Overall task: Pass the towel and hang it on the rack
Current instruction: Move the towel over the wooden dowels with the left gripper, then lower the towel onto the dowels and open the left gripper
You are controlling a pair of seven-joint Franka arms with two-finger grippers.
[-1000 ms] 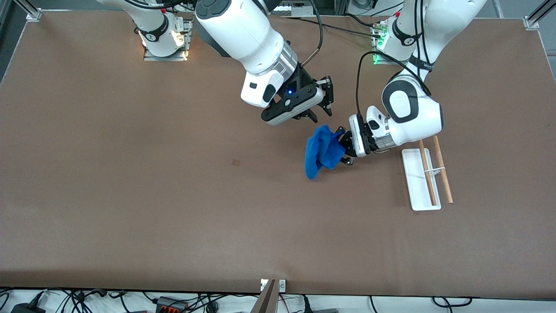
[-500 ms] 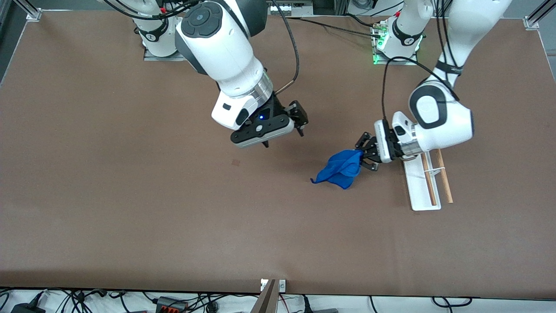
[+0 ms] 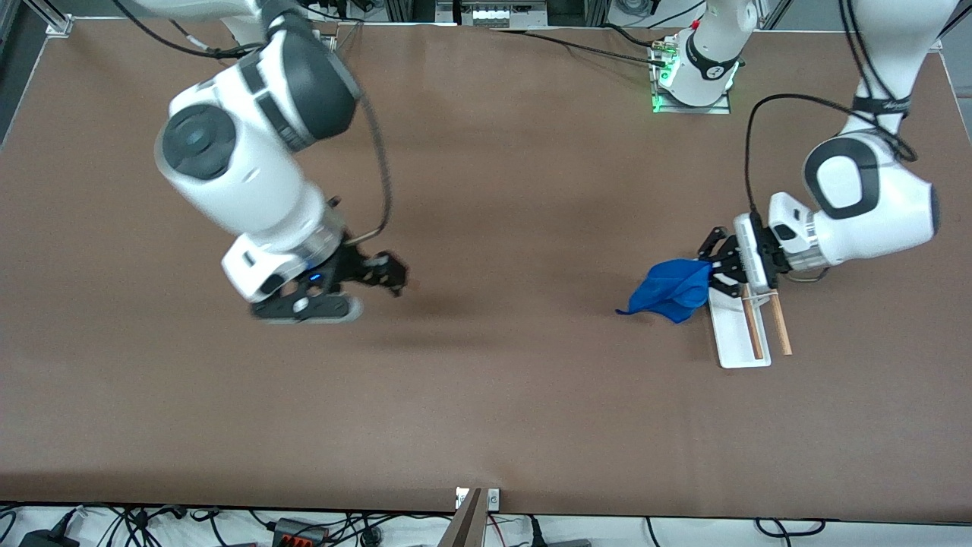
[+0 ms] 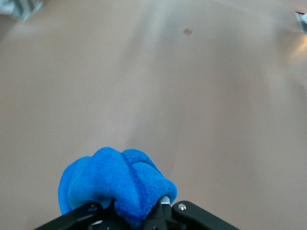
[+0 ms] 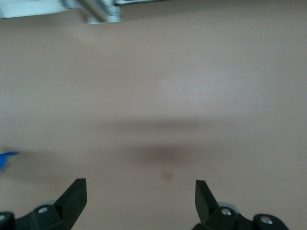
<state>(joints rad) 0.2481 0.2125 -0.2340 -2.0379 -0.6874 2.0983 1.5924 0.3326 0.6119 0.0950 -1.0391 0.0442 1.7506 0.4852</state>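
- My table is a broad brown board with a small dark mark.
- Cables trail along its near edge.
- Metal framing stands at the corners.

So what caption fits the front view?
Left gripper carries the blue towel beside the rack; right gripper open, over bare table.

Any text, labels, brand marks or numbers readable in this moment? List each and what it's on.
None can be read.
The towel, the rack and the table show no print.
A dark band on the left arm bears pale marks, too small to read.
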